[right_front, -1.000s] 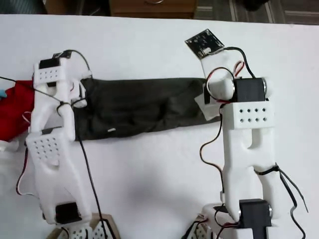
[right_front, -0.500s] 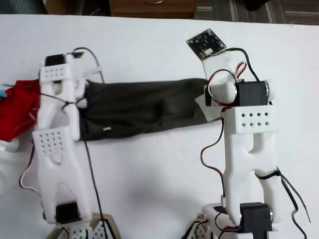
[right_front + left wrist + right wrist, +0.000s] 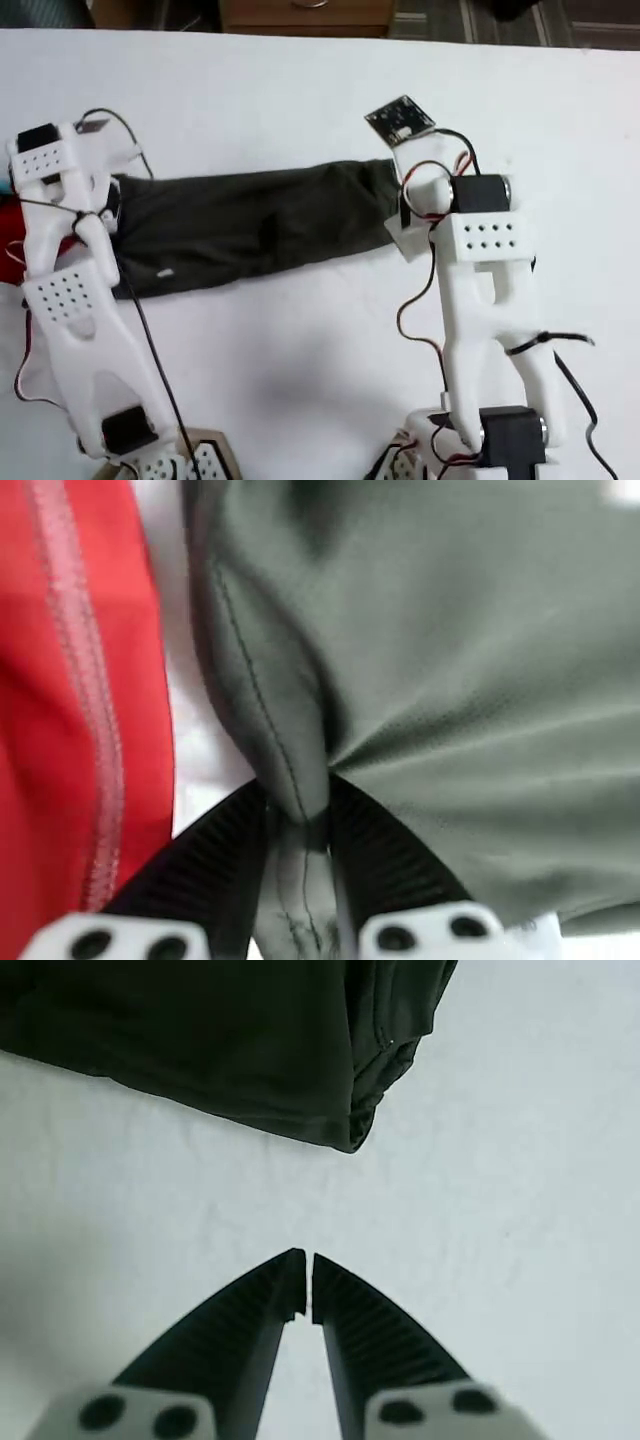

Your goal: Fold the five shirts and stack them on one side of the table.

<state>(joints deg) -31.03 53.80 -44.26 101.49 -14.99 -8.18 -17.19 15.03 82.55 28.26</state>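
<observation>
white arms (image 3: 470, 340), black servos (image 3: 478, 190), dark cables (image 3: 400, 315)

High view: fixed overhead, looking down on the worktop (image 3: 300, 80), arm bases at its near edge.
Left wrist view: pressed close to the dark shirt (image 3: 450, 630), probably facing downward.
Right wrist view: close above the worktop, beside the shirt's end.
Shared: dark shirt, all three.

Dark shirt (image 3: 470, 660) showing as matt, finely meshed cloth, red shirt (image 3: 70, 680) looking like smooth knit with raised stitching, left claw (image 3: 300, 792) and right claw (image 3: 308, 1265) showing ribbed matt black plastic, counter (image 3: 520, 1210) appearing smooth matt white, arm shells (image 3: 485, 290) looking like white plastic.
</observation>
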